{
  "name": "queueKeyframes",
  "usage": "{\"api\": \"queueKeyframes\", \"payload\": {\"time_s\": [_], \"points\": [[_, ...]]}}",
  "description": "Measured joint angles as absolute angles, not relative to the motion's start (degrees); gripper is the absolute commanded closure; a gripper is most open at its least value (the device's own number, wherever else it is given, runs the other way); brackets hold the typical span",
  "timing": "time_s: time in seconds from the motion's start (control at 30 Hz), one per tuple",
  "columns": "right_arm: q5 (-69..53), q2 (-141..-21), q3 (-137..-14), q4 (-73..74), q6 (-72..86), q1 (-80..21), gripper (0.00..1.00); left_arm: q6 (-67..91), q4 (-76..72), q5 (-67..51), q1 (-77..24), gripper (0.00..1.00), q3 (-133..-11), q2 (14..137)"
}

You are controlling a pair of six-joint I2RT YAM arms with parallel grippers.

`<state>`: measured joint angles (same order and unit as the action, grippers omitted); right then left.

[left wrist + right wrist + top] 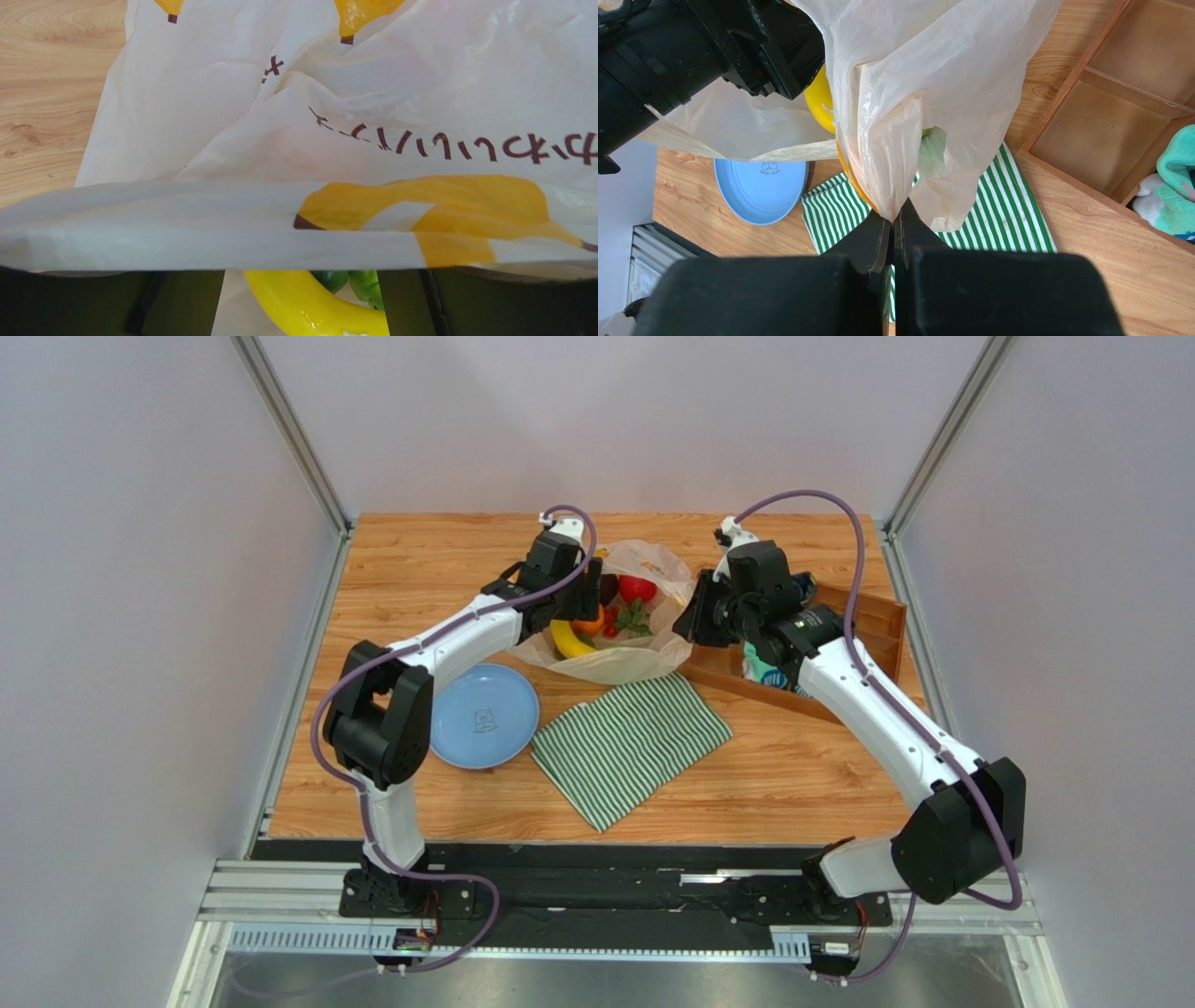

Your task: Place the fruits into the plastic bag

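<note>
At the left of the overhead view, a blue plate (484, 714) sits on the wooden worktop (421, 560), just beside a green-striped cloth (634, 745) in the lower middle. Above them, the left fingers (189, 308) reach into the left side of the plastic bag (631, 665) and stand wide apart. The bag's folded rim is draped across them and they pinch nothing. A yellow banana (309, 308) shows between them, with something green just behind it. The bag lies open at the upper middle of the worktop, and the fruits (617, 609) are inside it, among them the banana and a red fruit (637, 590). On the bag's right side, the right fingers (875, 241) are closed tight on a gathered fold of the plastic, holding it up. At the far right, a wooden tray (1088, 140) holds a teal and white sock (1176, 175).
</note>
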<state>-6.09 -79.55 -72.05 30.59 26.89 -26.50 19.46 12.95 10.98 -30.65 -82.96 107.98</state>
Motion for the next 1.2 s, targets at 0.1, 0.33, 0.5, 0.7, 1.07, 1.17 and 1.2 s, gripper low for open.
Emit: {"api": "queueKeyframes", "payload": {"time_s": [0.1,0.33,0.5,0.7,1.07,1.17,1.2], "points": [[-6.1,-79.5,-72.1,30.6,26.9,-26.5,1.0,18.9,13.0,9.5,-30.7,0.21,-83.0,107.3],[-6.1,-79.5,-72.1,30.6,26.9,-26.5,1.0,14.9,7.4,-1.4,-30.7,0.21,-74.8,98.7],[-6.1,-79.5,-72.1,30.6,26.9,-26.5,1.0,13.7,0.3,-11.0,-30.8,0.17,-67.2,87.2],[-6.1,-79.5,-72.1,30.6,26.9,-26.5,1.0,12.8,-1.8,-19.5,-30.8,0.18,-65.9,75.5],[-6.1,-79.5,-72.1,30.6,26.9,-26.5,1.0,14.5,9.2,-9.8,-25.6,0.2,-54.7,56.7],[-6.1,-79.5,-72.1,30.6,26.9,-26.5,1.0,15.2,11.3,-11.3,-23.1,0.21,-51.6,55.3],[-6.1,-79.5,-72.1,30.6,26.9,-26.5,1.0,15.2,11.5,-13.1,-23.1,0.21,-50.3,55.0]]}}
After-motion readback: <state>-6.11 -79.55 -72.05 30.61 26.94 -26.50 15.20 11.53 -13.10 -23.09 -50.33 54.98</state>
